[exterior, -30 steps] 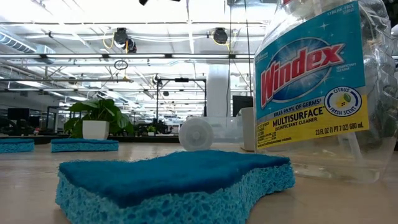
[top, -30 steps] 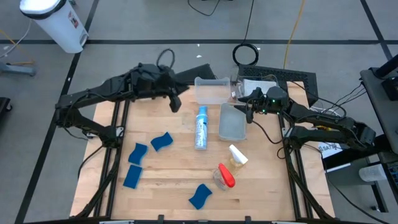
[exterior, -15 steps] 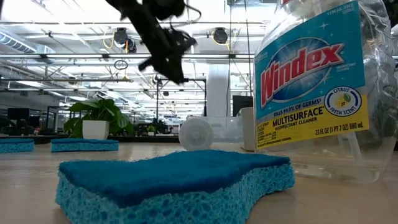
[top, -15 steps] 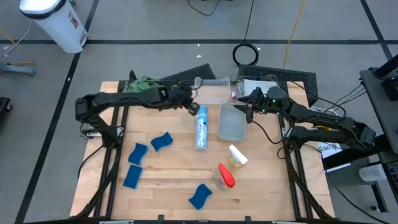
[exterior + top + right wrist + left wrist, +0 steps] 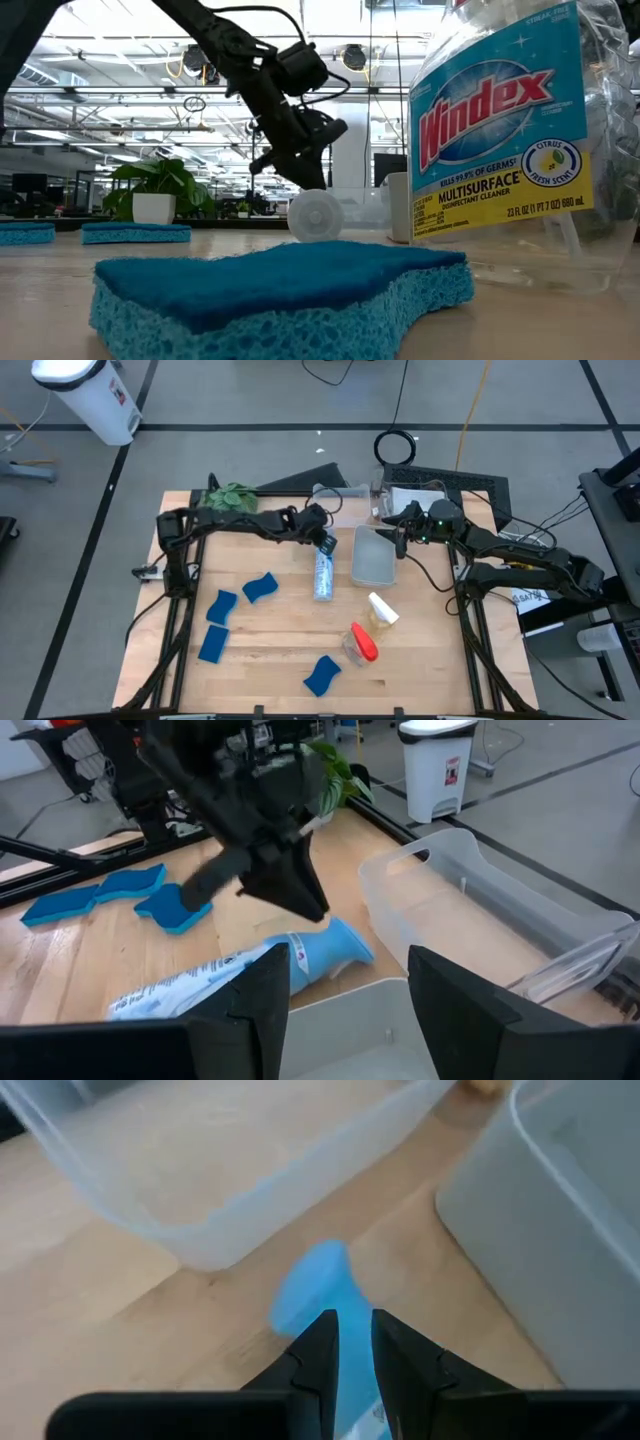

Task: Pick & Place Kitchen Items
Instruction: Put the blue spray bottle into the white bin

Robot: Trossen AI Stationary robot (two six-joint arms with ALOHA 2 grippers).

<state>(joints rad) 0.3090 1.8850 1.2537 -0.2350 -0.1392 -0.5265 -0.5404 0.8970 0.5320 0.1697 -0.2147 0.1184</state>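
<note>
Within a second the left arm had dropped over the blue-topped bottle [image 5: 323,566], which lay on its side near the table's middle, cap toward the far edge. A second earlier the arm was already stretched out, much higher over the table. The move suggested the bottle was the next item to be picked.

The left gripper [image 5: 322,538] hung at the bottle's cap end, its fingers [image 5: 318,1342] set narrowly apart above the blue neck; whether they were touching the bottle could not be told, and the bottle lay flat, not yet lifted.

Just right of the bottle stood a clear bin [image 5: 374,556]. The right gripper [image 5: 399,540] waited, fingers spread and empty, over that bin's far-right corner. Blue sponges [image 5: 260,587] lay untouched to the near left.
</note>
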